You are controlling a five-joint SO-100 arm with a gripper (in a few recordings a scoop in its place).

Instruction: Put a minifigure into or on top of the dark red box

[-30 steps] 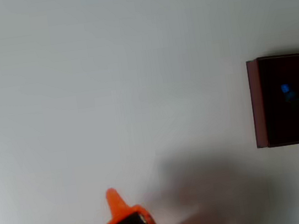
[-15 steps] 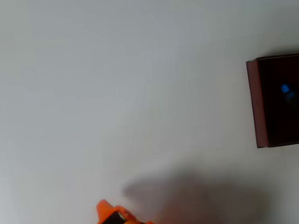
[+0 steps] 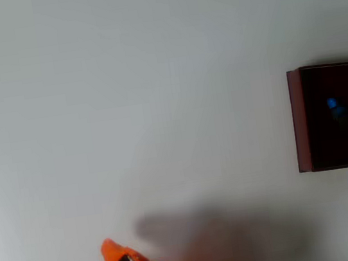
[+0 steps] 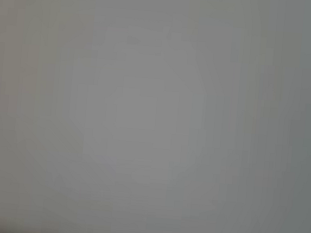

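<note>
From above, the dark red box [image 3: 302, 119] sits at the right edge of the white table [image 3: 124, 98], partly cut off by the frame, and the minifigure [image 3: 333, 105] lies inside it on the near-black floor, its blue cap the only part that stands out, a little above and left of the middle of the visible interior. The orange gripper [image 3: 110, 250] pokes in at the table's bottom edge, left of centre and well apart from the box, with a soft shadow on the table to its right. I cannot tell whether its fingers are parted or closed, and the wrist view is a plain grey blur.
</note>
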